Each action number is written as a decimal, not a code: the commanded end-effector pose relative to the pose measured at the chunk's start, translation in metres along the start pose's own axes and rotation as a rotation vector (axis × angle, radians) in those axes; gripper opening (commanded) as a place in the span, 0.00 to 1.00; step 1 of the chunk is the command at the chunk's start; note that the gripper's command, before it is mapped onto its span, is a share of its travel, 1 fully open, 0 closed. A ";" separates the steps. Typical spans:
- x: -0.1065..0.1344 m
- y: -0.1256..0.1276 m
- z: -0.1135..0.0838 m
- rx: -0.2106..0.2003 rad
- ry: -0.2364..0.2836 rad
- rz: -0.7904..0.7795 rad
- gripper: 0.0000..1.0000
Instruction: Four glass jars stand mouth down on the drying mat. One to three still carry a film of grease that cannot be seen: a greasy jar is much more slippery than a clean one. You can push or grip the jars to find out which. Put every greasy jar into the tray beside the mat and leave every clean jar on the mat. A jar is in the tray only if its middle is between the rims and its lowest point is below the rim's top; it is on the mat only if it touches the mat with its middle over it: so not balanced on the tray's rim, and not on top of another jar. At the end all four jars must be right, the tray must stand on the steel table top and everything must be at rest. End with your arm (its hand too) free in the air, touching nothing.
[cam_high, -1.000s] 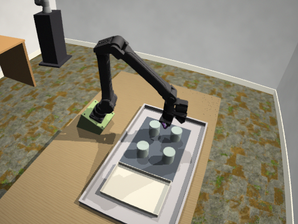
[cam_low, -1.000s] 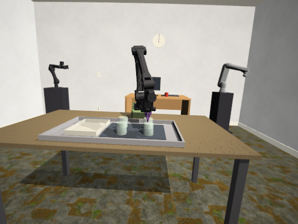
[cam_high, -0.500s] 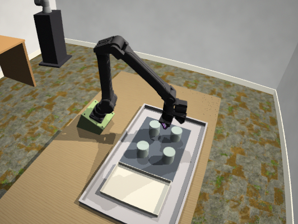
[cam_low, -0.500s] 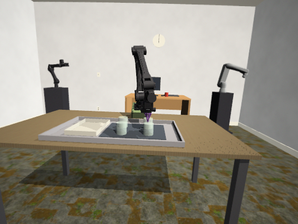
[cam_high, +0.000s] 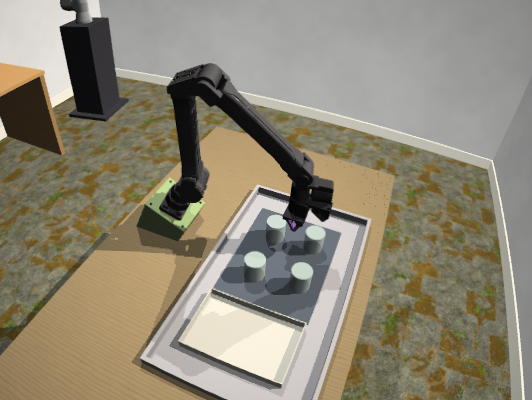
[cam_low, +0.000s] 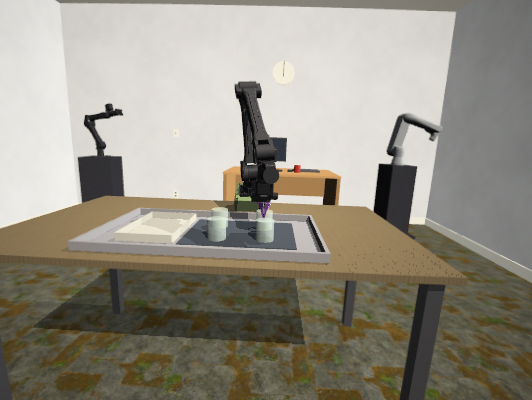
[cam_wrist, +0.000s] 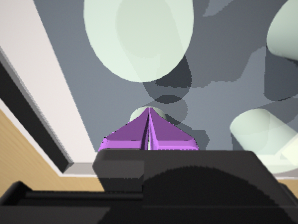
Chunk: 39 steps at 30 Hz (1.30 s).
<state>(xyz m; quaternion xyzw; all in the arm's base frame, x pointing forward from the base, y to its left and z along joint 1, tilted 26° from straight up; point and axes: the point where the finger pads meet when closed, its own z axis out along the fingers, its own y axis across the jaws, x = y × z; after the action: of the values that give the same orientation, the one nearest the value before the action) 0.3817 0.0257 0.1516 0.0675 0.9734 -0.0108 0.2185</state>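
Four pale green jars stand mouth down on the dark drying mat (cam_high: 280, 302) (cam_low: 240, 241) (cam_wrist: 110, 97): the back left jar (cam_high: 276, 232) (cam_wrist: 137, 113), the back right jar (cam_high: 315, 241) (cam_low: 264, 232) (cam_wrist: 139, 40), the front left jar (cam_high: 255, 267) (cam_wrist: 256, 131) and the front right jar (cam_high: 301, 279) (cam_low: 217, 229) (cam_wrist: 287, 32), as the top view shows them. My gripper (cam_high: 294, 227) (cam_low: 264, 215) (cam_wrist: 149, 112) is shut and empty, its purple fingertips between and above the two back jars. Whether the tips touch a jar cannot be told. The cream tray (cam_high: 240, 342) (cam_low: 145, 235) beside the mat holds no jar.
A raised rim (cam_high: 369, 230) (cam_low: 200, 253) surrounds the steel table top (cam_high: 334, 280), which bears mat and tray. The tray's far wall borders the mat. The front jars stand between my gripper and the tray. My arm's base (cam_high: 172, 207) is on the wooden table (cam_high: 100, 300).
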 end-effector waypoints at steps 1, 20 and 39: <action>-0.003 -0.002 0.001 0.001 -0.009 0.015 0.00; -0.001 -0.002 0.001 0.001 -0.009 0.015 0.00; 0.002 -0.002 0.001 0.001 -0.009 0.015 0.00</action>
<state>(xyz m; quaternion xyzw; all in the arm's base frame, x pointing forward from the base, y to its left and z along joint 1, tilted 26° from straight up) 0.3777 0.0252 0.1459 0.0673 0.9746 -0.0117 0.2135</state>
